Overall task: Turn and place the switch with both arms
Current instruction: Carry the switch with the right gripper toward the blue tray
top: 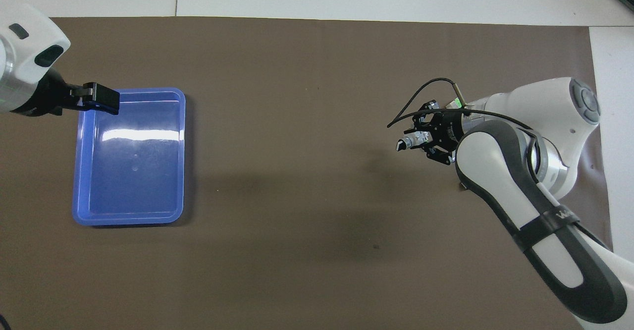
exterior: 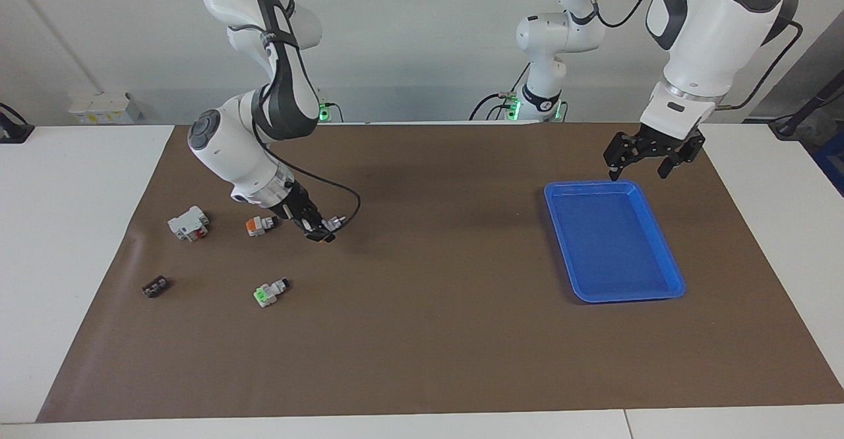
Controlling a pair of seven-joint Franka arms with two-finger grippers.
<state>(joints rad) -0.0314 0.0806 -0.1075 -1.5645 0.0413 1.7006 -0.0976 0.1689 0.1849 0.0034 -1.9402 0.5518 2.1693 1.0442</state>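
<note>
Centre left: right gripper [exterior: 323, 231] clamped on switch [exterior: 328, 226], above brown mat [exterior: 435, 333]. Upper right: left gripper [exterior: 637, 171], fingers spread, over blue tray [exterior: 666, 254].

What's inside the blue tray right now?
Only bare blue floor shows inside the blue tray. From overhead the left gripper covers one corner; the facing view shows it bare.

White table [exterior: 79, 182], brown mat [exterior: 428, 347] across it, plain pale wall [exterior: 409, 37], even indoor light

No lettering on the right arm [top: 525, 211] or elsewhere can be read.
</note>
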